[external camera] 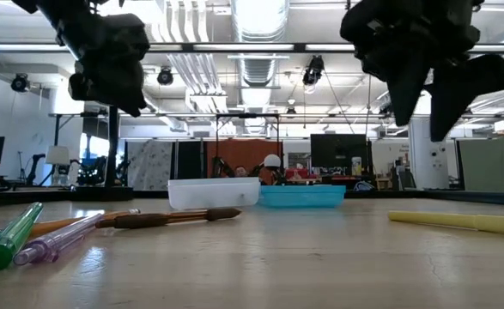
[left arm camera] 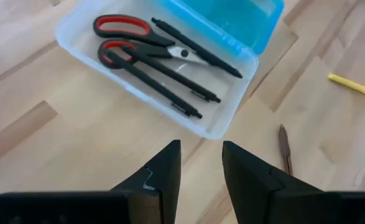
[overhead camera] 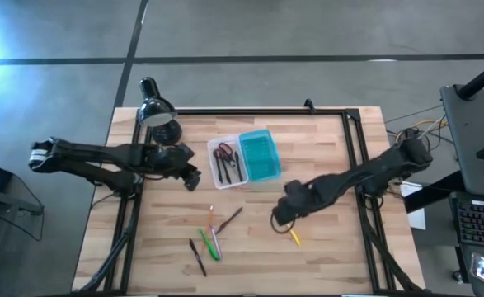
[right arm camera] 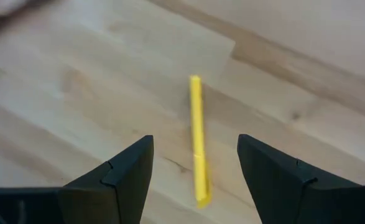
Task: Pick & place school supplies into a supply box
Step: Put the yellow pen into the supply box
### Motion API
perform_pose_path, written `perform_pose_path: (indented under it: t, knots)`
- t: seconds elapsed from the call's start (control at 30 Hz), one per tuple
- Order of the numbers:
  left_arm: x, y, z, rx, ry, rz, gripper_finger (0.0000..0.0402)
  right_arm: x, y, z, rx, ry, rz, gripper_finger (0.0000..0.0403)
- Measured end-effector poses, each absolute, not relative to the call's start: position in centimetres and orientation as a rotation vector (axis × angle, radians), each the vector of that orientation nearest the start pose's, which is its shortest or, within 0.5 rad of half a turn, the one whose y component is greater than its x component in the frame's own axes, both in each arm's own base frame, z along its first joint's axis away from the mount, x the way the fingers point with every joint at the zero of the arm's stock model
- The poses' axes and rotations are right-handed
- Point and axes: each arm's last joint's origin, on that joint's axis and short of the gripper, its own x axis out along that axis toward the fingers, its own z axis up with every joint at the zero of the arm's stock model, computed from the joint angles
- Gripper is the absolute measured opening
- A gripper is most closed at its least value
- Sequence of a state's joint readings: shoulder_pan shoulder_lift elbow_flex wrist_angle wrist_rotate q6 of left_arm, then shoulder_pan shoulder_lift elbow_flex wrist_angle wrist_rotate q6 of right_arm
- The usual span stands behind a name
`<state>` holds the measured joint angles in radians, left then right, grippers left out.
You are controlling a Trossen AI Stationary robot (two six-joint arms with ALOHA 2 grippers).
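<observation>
The supply box (overhead camera: 242,158) lies open mid-table: a clear tray (left arm camera: 170,87) holding red-handled scissors (left arm camera: 129,37) and dark pens (left arm camera: 170,87), with its turquoise lid (overhead camera: 260,154) folded out beside it. My left gripper (overhead camera: 194,178) hovers open left of the tray, empty. My right gripper (overhead camera: 279,219) hovers open above a yellow pencil (right arm camera: 197,140) that lies flat on the table (overhead camera: 294,237). A green marker (overhead camera: 209,245), a pinkish stick (overhead camera: 216,245), an orange pencil (overhead camera: 210,217), a brown pencil (overhead camera: 229,220) and a dark pen (overhead camera: 197,256) lie near the table's near edge.
A black desk lamp (overhead camera: 157,115) stands at the table's far left corner, behind my left arm. A black frame rail (overhead camera: 250,110) runs along the far edge and sides. Bare wood (overhead camera: 324,157) stretches right of the box.
</observation>
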<state>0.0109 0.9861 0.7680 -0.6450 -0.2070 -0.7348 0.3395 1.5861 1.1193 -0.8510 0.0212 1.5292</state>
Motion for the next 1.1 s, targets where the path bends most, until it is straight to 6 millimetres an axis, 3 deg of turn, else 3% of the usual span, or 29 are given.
perform_pose_path:
  t: [0.23, 0.4, 0.57, 1.1]
  knots:
    - [17.7, 0.7, 25.4, -0.555, 0.755, 0.445, 0.0102, 30.1, 13.1, 19.8, 0.967, 1.336, -0.786, 0.0224]
    - [17.2, 0.6, 25.1, -0.559, 0.766, 0.415, 0.0102, 31.2, 13.6, 17.8, 0.934, 1.374, -0.814, 0.0224]
    - [16.9, 0.6, 25.1, -0.558, 0.784, 0.419, 0.0102, 30.9, 13.4, 16.5, 0.912, 1.398, -0.854, 0.0218]
    - [16.9, 0.6, 25.1, -0.642, 0.762, 0.47, 0.0102, 30.0, 13.3, 12.7, 0.909, 1.412, -0.795, 0.0099]
